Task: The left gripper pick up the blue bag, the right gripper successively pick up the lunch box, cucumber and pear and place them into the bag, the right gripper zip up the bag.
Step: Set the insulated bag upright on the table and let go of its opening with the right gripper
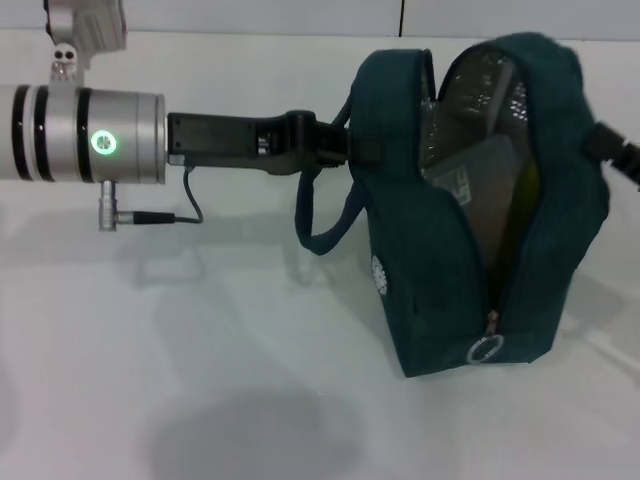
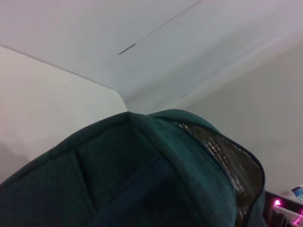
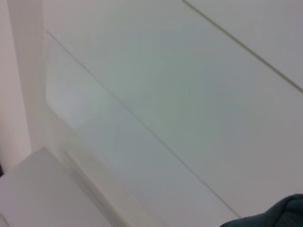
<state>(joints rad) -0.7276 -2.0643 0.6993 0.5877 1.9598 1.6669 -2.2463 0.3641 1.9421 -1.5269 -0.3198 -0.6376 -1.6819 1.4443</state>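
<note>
White tabletop (image 1: 120,380) is seen beneath the blue bag (image 1: 430,290), which stands upright at three o'clock with its zipper undone and foil lining exposed. Its handle is clamped just above the middle of the view by the left gripper (image 1: 352,148), jaws closed. Only a sliver of the right gripper (image 1: 612,148) is visible at three o'clock, its jaws unreadable.

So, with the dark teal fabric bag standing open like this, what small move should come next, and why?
Probably the right gripper should open and let go of the right side of the dark teal fabric bag. The mouth gapes, showing silver foil lining and contents, while the left gripper holds one side.
</note>
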